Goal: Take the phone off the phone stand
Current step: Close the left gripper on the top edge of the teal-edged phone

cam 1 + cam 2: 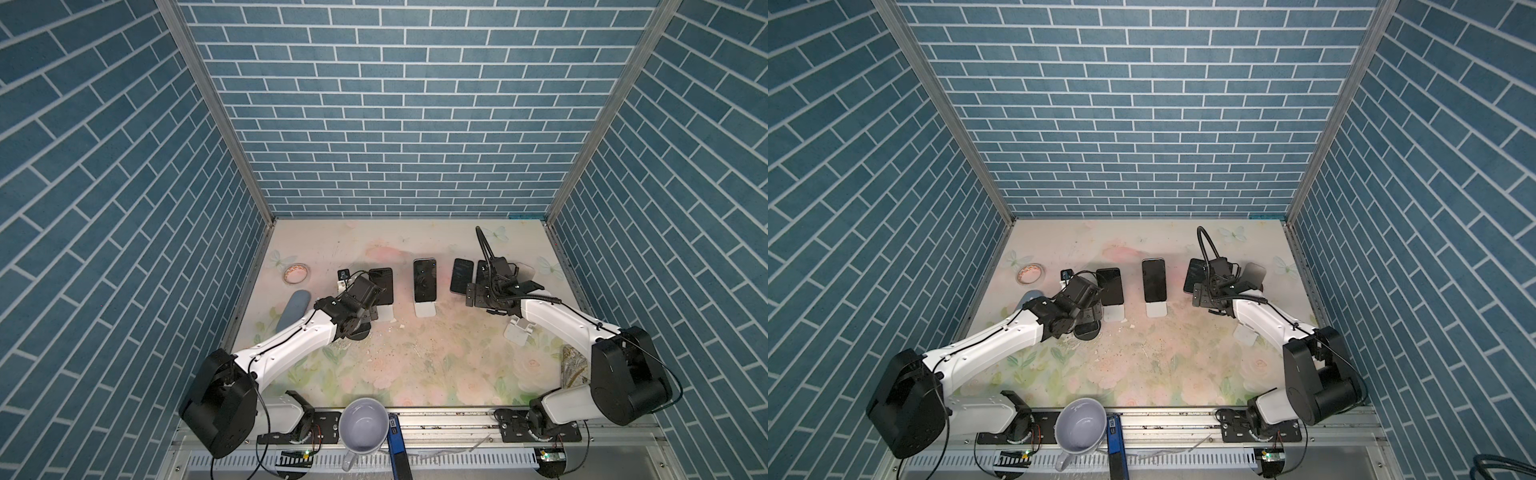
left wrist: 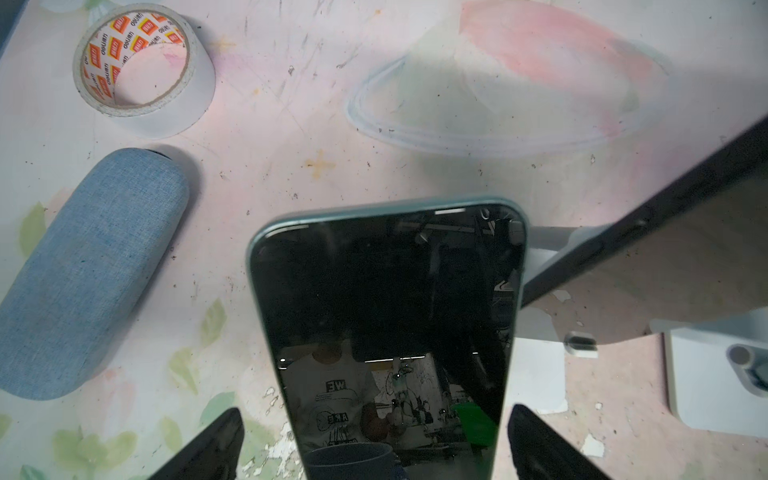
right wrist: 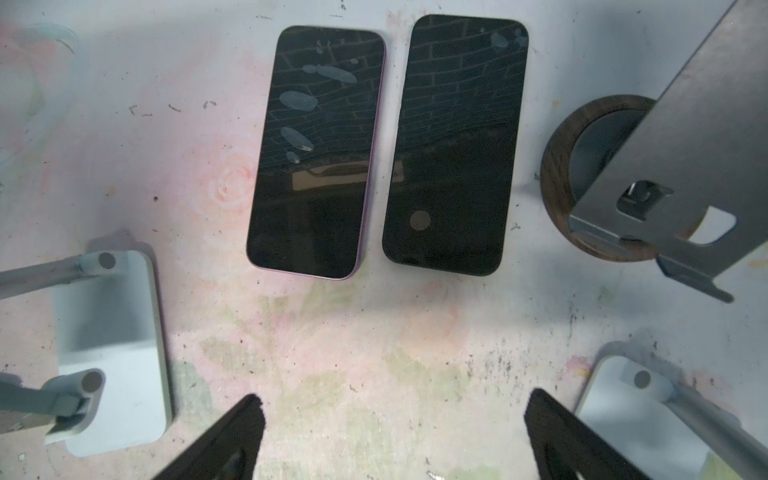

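Gently, left gripper spread wide and empty astride the phone, I'd pinch its edges, then lift off the phone stand

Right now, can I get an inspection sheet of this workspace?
Surface: floral table, scuffed, crumbs scattered.
Job's things: left phone on left stand; middle phone on white stand; purple-edged phone and dark phone flat on table.
Clutter: tape roll, fabric case, mug on front rail, empty stand.
End effectors: left end effector open, fingers either side of left phone; right end effector open, holding nothing.
Cables: black cable arching above right arm.
Surroundings: blue brick-pattern walls.
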Action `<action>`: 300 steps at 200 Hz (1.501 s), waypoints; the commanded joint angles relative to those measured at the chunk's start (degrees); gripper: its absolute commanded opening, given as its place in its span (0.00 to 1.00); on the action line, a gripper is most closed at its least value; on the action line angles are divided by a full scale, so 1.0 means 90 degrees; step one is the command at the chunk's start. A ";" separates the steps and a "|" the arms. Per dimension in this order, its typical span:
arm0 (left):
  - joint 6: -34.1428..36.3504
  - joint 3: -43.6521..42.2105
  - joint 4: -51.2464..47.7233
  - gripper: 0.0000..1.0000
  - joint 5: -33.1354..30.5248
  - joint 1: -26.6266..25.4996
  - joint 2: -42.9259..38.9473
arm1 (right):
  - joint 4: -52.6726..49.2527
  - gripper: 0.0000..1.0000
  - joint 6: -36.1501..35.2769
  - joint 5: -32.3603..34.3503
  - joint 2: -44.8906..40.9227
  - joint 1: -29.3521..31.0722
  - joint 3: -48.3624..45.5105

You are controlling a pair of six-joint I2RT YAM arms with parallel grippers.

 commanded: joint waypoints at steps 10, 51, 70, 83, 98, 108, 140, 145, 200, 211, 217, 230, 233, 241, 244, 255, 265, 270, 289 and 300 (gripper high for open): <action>0.0136 0.0138 0.0211 1.00 0.0053 0.0070 0.0145 | -0.0058 0.99 0.0042 0.0058 0.0103 0.0028 0.0223; 0.0153 0.0035 0.0405 0.96 0.0091 0.0117 0.0228 | -0.0083 0.99 0.0040 0.0088 0.0134 0.0023 0.0212; 0.0151 -0.0005 0.0444 0.93 0.0091 0.0125 0.0262 | -0.0088 0.99 0.0040 0.0090 0.0136 0.0023 0.0212; 0.0142 -0.0038 0.0459 0.92 0.0081 0.0141 0.0287 | -0.0097 0.99 0.0040 0.0089 0.0138 0.0029 0.0204; 0.0140 -0.0078 0.0488 0.91 0.0081 0.0148 0.0316 | -0.0098 0.99 0.0050 0.0090 0.0129 0.0028 0.0185; 0.0143 -0.0099 0.0494 0.89 0.0083 0.0146 0.0344 | -0.0102 0.99 0.0047 0.0090 0.0128 0.0024 0.0178; 0.0135 -0.0142 0.0484 0.81 0.0059 0.0150 0.0352 | -0.0141 0.99 0.0059 0.0089 0.0069 0.0026 0.0144; 0.0133 -0.0151 0.0484 0.80 0.0052 0.0148 0.0337 | -0.0146 0.99 0.0057 0.0099 0.0052 0.0028 0.0138; 0.0192 -0.0134 0.0275 0.67 -0.0109 0.0150 0.0089 | -0.0174 0.99 0.0079 0.0090 -0.0066 0.0029 0.0090; 0.0250 -0.0091 0.0195 0.65 -0.0171 0.0140 -0.0030 | -0.0175 0.99 0.0088 0.0090 -0.0085 0.0028 0.0075; 0.0308 -0.0063 0.0151 0.65 -0.0205 0.0141 -0.0105 | -0.0174 0.99 0.0086 0.0090 -0.0079 0.0019 0.0075; 0.0387 0.0019 0.0020 0.65 -0.0315 0.0123 -0.0271 | -0.0159 0.99 0.0089 0.0090 -0.0085 0.0027 0.0075; 0.0403 0.0040 -0.0013 0.65 -0.0343 0.0122 -0.0310 | -0.0173 0.99 0.0087 0.0090 -0.0084 0.0027 0.0075; 0.0442 0.0095 -0.0094 0.65 -0.0399 0.0112 -0.0423 | -0.0162 0.99 0.0093 0.0080 -0.0088 0.0028 0.0084; 0.0451 0.0122 -0.0125 0.64 -0.0420 0.0101 -0.0464 | -0.0171 0.99 0.0094 0.0080 -0.0087 0.0026 0.0090; 0.0501 0.0193 -0.0223 0.64 -0.0490 0.0055 -0.0613 | -0.0161 0.99 0.0093 0.0080 -0.0087 0.0030 0.0086; 0.0520 0.0236 -0.0289 0.64 -0.0533 0.0015 -0.0743 | -0.0161 0.99 0.0098 0.0080 -0.0082 0.0028 0.0090; 0.0537 0.0256 -0.0309 0.63 -0.0529 -0.0005 -0.0789 | -0.0156 0.99 0.0098 0.0080 -0.0077 0.0028 0.0094; 0.0540 0.0334 -0.0389 0.62 -0.0534 -0.0102 -0.0964 | -0.0169 0.99 0.0090 0.0075 -0.0058 0.0024 0.0142; 0.0541 0.0382 -0.0423 0.61 -0.0532 -0.0191 -0.1032 | -0.0169 0.99 0.0089 0.0070 -0.0049 0.0023 0.0156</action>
